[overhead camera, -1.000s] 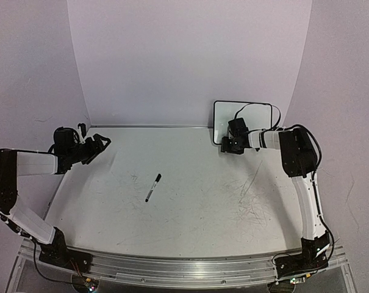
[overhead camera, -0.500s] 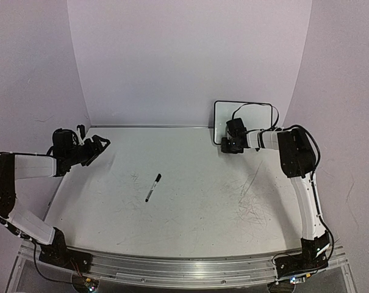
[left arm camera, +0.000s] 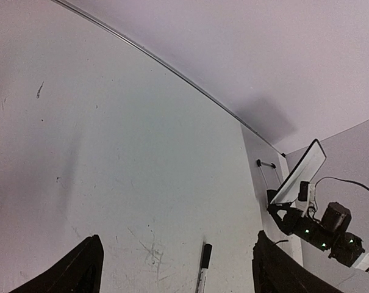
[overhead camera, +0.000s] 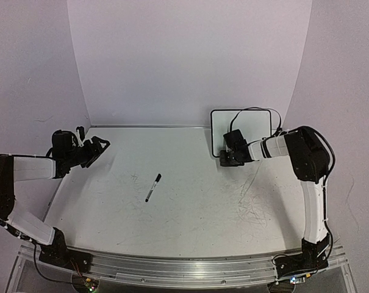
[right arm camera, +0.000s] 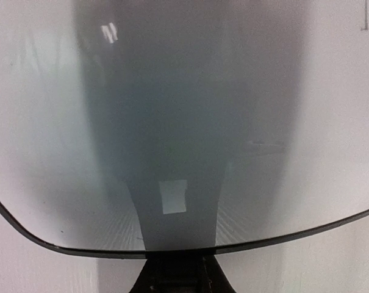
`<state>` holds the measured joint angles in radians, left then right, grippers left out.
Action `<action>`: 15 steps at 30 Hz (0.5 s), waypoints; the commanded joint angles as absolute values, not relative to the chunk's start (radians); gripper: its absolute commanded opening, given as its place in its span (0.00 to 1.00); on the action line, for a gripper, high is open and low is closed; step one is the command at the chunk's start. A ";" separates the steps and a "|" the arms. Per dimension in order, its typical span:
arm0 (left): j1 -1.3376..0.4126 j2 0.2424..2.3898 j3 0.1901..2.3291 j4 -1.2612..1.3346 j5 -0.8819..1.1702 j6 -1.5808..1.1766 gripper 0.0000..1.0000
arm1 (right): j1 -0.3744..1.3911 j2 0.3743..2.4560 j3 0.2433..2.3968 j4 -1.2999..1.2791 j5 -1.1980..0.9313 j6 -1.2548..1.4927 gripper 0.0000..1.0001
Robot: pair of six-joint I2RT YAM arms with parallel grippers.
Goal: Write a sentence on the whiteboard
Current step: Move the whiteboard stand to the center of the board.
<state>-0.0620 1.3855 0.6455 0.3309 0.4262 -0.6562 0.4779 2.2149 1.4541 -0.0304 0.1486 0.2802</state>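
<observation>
Clamping whiteboard [overhead camera: 254, 125] by bottom edge: right fingers [right arm camera: 175, 274] closing together on thin black frame, far right of counter [overhead camera: 190, 213]. Board standing on edge just ahead of those fingers, long side running left-right, white face glossy, no writing showing. Left fingers [overhead camera: 100, 146] hanging spread wide, holding nothing, far left, well apart from board. Marker [overhead camera: 153, 187] lying mid-counter, diagonal; left arm likely being free one for it.
</observation>
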 commanded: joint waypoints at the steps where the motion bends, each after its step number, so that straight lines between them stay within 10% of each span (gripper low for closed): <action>1: -0.063 1.342 0.625 0.330 0.448 -0.666 0.85 | 0.586 2.064 1.246 -0.017 0.173 0.459 0.00; 15: -0.063 1.262 0.539 0.328 0.504 -0.687 0.85 | 1.007 1.874 0.967 -0.043 0.247 1.019 0.00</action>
